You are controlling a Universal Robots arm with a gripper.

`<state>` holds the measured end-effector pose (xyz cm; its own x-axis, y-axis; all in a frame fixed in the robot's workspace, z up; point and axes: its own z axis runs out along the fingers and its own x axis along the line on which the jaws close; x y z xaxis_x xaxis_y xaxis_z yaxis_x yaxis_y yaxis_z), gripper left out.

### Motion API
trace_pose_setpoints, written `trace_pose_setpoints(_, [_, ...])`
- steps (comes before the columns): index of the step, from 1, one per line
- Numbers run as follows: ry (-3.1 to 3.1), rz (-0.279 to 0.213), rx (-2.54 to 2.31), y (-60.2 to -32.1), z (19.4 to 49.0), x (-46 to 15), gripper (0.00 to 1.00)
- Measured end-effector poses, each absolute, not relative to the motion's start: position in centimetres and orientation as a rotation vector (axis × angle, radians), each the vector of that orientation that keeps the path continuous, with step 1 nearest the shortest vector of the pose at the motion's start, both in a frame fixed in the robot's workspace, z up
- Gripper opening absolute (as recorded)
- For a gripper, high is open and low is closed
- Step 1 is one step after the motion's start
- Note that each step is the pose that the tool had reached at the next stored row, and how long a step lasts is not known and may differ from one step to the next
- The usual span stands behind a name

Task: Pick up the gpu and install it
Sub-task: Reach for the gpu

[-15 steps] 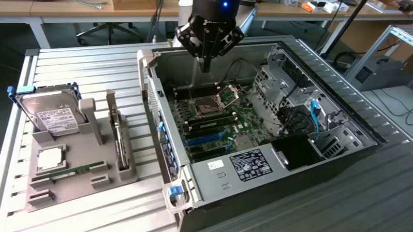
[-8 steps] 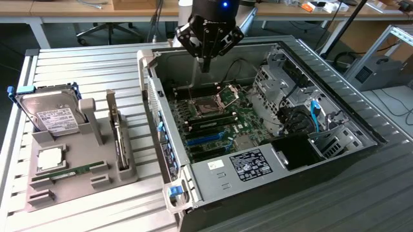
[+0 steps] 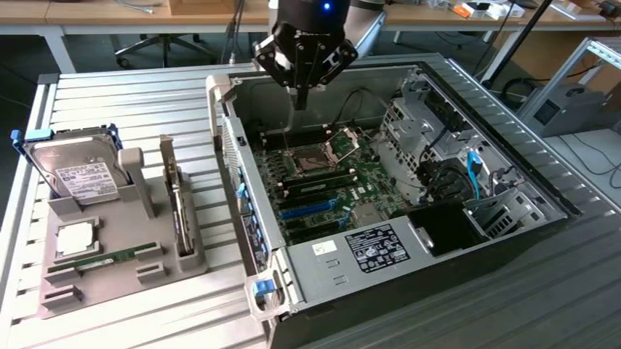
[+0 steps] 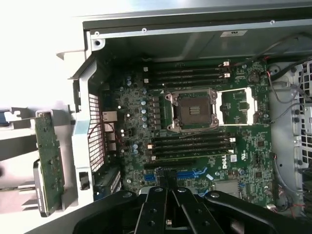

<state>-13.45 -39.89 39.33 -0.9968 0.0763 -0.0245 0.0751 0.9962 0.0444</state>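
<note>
The gpu (image 3: 180, 211) stands on its edge in a slot of the grey holder (image 3: 116, 283), at the exterior view's left, outside the computer case. In the wrist view the gpu (image 4: 48, 161) appears as a thin board with a silvery end, beside the case's rear wall. My gripper (image 3: 301, 102) hangs above the back of the open case (image 3: 524, 182), over the motherboard (image 3: 321, 189), well apart from the gpu. Its black fingers (image 4: 157, 204) are pressed together, shut on nothing, and point down toward the memory slots (image 4: 190, 173).
The holder also carries a silver hard drive (image 3: 73, 171), a square processor (image 3: 75, 238) and a narrow green RAM stick (image 3: 102, 258). Inside the case sit the open CPU socket (image 4: 192, 109), memory slots, drive cages (image 3: 427, 123) and cables (image 3: 473, 174). A slatted metal table (image 3: 116, 94) lies underneath.
</note>
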Motion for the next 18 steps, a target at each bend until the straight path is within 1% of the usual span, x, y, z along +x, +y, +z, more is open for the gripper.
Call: trace_pose_setpoints(18, [3.111, 0.068, 0.118, -39.9, 39.3, -18.7, 0.11])
